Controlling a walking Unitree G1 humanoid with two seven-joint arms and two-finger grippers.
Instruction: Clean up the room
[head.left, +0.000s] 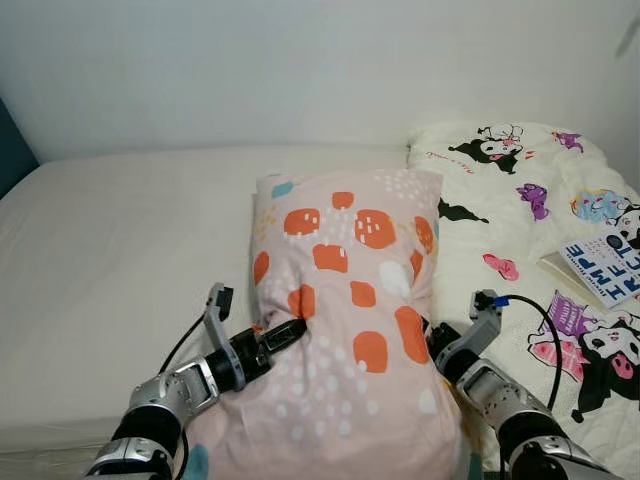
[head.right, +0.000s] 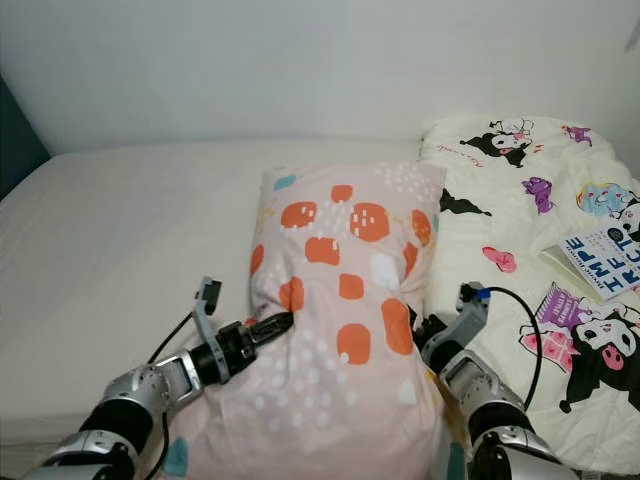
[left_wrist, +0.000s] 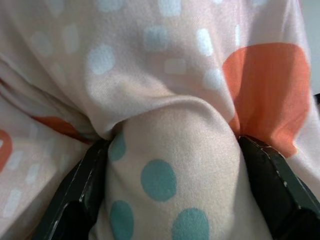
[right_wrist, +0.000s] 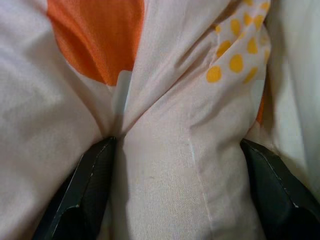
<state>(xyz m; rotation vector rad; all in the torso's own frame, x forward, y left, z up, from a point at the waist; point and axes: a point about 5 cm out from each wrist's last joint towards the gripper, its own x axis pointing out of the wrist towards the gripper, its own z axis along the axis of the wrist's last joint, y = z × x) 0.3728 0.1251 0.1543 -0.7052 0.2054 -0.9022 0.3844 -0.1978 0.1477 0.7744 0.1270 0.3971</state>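
A pink pillow (head.left: 350, 300) with orange patches and white dots lies lengthwise on the bed, its near end over the bed's front edge. My left gripper (head.left: 285, 335) pinches a fold of the pillow's left side; in the left wrist view the fabric with teal dots (left_wrist: 167, 175) bulges between the two black fingers (left_wrist: 80, 195). My right gripper (head.left: 432, 340) is shut on the pillow's right edge; the right wrist view has a thick fold of pink cloth (right_wrist: 180, 165) squeezed between its fingers (right_wrist: 90, 185).
The white mattress (head.left: 120, 250) stretches to the left of the pillow. A cream quilt with cartoon prints (head.left: 530, 200) covers the right side, with a book (head.left: 605, 265) lying on it. A pale wall (head.left: 300, 60) runs behind the bed.
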